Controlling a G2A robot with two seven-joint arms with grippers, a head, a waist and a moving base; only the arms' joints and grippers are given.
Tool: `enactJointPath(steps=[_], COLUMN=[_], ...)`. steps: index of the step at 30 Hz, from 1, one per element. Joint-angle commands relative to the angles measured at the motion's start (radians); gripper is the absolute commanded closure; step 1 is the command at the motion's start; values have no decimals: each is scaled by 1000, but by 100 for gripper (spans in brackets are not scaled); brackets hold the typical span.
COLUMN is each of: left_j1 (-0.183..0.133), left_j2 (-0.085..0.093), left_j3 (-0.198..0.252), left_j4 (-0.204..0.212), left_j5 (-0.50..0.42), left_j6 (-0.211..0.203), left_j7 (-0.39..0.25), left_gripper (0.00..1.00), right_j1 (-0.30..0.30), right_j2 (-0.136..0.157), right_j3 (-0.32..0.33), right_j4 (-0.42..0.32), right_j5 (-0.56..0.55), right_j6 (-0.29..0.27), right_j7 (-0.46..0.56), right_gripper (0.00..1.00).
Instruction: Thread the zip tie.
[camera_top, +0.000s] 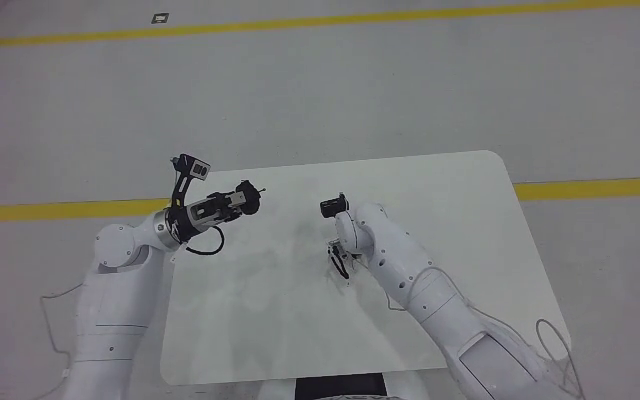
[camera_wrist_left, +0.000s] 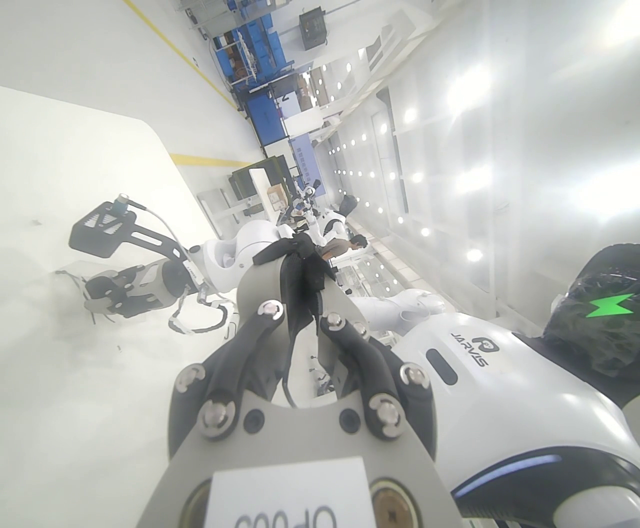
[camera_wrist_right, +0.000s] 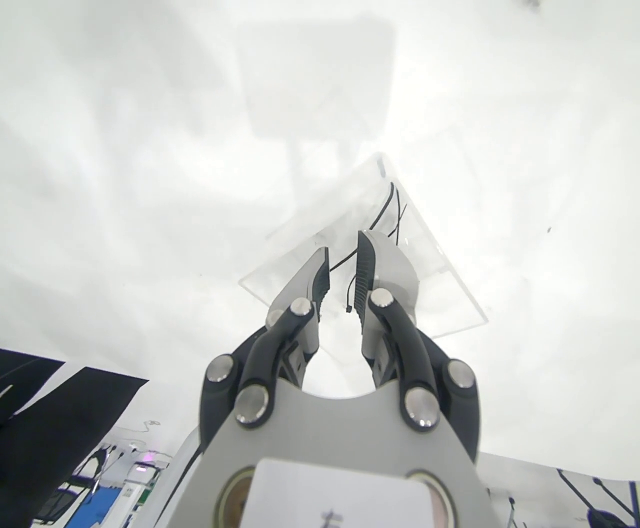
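Left fingers (camera_wrist_left: 252, 287) are clamping a black zip tie (camera_wrist_left: 300, 265), holding it up off the tabletop (camera_top: 440, 220); right fingers (camera_wrist_right: 367, 265) are sitting narrowly parted, straddling a loose tie (camera_wrist_right: 348, 302); I'd be closing near that tie's end, squarely across it, leaving a short stub free for aiming at the head; clear tray (camera_wrist_right: 440, 280) under the right fingers is carrying that tie plus at least one more thin black strand.

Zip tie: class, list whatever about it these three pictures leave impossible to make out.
- Left wrist view: whether the black piece clamped in the left gripper is a zip tie; its fingers cover most of it.
- Right wrist view: how many zip ties lie in the clear tray; the right gripper hides parts.
- Top view: the zip ties' fine detail, too small to see.
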Motion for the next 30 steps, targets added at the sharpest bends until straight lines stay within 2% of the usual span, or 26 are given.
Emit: enactJointPath(steps=[1,21,28,30], left_j1=[0,0,0,0], left_j2=[0,0,0,0], left_j3=[0,0,0,0], left_j4=[0,0,0,0], left_j5=[0,0,0,0], left_j6=[0,0,0,0], left_j7=[0,0,0,0], left_gripper=[100,100,100,100], right_j1=[-4,-19,-14,-12], right_j2=[-6,-47,-58,-61], right_j3=[7,51,54,54], right_j4=[3,37,60,66], right_j5=[-10,-72,-76,-79], right_j6=[0,0,0,0], right_j7=[1,5,2,4], right_gripper=[85,82,87,91])
